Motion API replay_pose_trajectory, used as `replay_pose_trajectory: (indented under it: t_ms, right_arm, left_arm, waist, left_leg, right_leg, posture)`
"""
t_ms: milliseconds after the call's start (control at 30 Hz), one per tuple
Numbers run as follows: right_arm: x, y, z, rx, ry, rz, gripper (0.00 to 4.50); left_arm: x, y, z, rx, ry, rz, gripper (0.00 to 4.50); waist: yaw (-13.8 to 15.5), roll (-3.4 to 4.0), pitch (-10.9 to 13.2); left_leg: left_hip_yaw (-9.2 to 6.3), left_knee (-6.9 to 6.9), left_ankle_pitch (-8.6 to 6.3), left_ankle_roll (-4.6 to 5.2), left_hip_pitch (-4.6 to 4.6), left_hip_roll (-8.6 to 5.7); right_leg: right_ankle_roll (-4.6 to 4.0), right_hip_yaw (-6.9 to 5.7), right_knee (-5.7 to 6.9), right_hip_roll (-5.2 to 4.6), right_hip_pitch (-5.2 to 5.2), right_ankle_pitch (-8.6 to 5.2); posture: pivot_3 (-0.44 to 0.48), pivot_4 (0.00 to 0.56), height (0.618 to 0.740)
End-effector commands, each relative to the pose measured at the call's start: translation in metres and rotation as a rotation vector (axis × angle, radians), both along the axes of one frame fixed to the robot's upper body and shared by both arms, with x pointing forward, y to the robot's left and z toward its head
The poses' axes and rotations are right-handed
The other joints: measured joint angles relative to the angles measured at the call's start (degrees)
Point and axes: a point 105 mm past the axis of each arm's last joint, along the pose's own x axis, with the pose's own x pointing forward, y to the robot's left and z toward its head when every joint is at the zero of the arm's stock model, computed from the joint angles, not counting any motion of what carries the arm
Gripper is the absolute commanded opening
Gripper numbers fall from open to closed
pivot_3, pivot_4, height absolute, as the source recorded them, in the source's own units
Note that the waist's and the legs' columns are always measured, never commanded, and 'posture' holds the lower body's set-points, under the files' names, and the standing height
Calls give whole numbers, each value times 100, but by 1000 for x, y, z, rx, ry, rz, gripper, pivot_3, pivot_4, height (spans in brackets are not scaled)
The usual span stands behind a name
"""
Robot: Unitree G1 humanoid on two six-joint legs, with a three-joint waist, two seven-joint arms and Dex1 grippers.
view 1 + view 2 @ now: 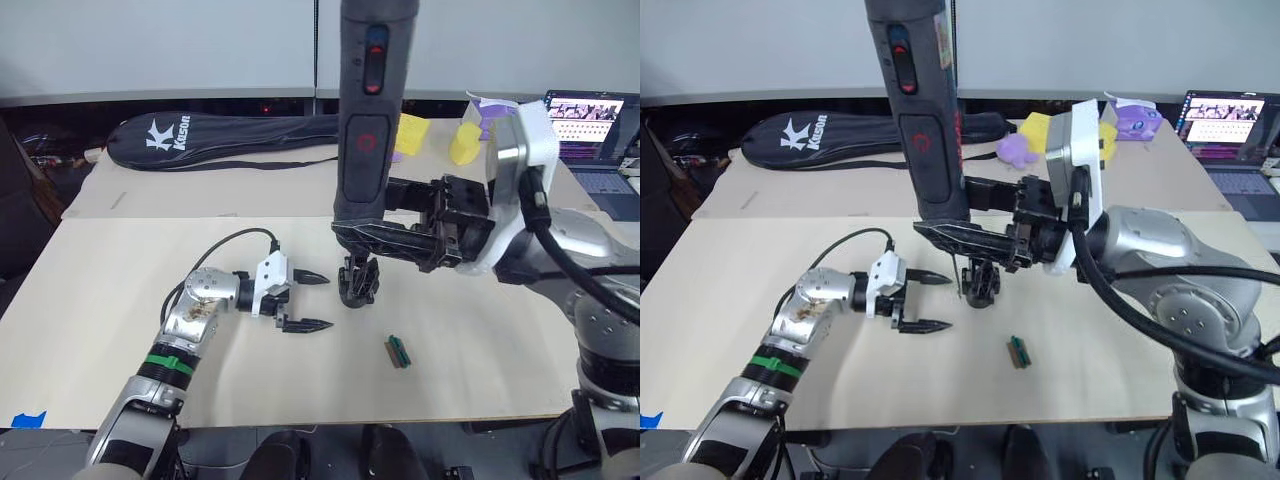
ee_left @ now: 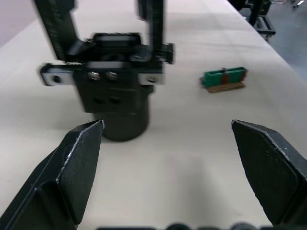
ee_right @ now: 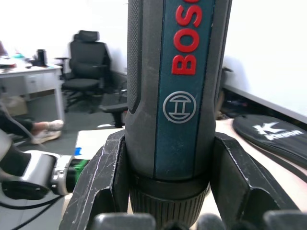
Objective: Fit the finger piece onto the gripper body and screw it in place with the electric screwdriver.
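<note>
The right hand [image 1: 970,235] is clamped around the electric screwdriver [image 1: 925,130], holding it upright with the thin bit pointing down at the gripper body [image 1: 980,283], which stands on the tabletop [image 1: 1090,390] near the middle of the scene. The bit tip is still in the air above the body; it is not seated in a screw head. The left hand [image 1: 305,300] is low over the tabletop just left of the body with its fingers spread wide, holding nothing and not touching the block. The finger piece cannot be made out as a loose part (the black uprights on the body in the left wrist view may include it, but that is unclear).

The main risk, as I judge it, is that the body is unbraced: torque or downward push from the driver could spin or tip the small round-based block. A bit slightly off the screw could slip out and skid. Closing the left hand late or crookedly could nudge the body away. A small green-and-brown piece [image 1: 397,351] lies to the near right, well apart.
</note>
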Motion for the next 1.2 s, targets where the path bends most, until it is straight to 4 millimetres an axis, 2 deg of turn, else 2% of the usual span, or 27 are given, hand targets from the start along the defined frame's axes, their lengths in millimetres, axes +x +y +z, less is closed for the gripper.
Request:
replay_pose_trajectory:
  t_ms: [33, 433, 767, 1200]
  right_arm:
    - [3, -1, 10, 9, -47, 26, 1920]
    - [33, 7, -2, -54, -73, 16, 1920]
    - [50, 11, -2, -58, -74, -25, 1920]
    - [60, 10, -5, -100, -16, -31, 1920]
  left_arm:
    - [8, 0, 11, -24, -41, 15, 4500]
    - [19, -17, 6, -21, -47, 0, 4500]
    - [24, -25, 4, -22, -57, -8, 4500]
    - [32, -27, 4, -26, -71, 15, 4500]
  waist:
    - [-2, 0, 0]
    - [-10, 0, 0]
    - [-17, 0, 0]
    - [-30, 0, 0]
  left_leg:
    - [0, 0, 0, 0, -1, 0]
    - [2, 2, 2, -3, -15, -4]
    - [-2, 4, 4, -6, -26, -4]
    - [-3, 5, 6, -9, -28, -6]
  right_leg:
    - [0, 0, 1, 0, 0, 0]
    - [2, -7, 9, 0, -7, 2]
    - [5, -17, 10, 0, -15, 4]
    - [5, -18, 11, 0, -18, 5]
  posture:
    - [0, 150, 723]
    - [0, 150, 723]
    - [0, 150, 723]
    - [0, 150, 723]
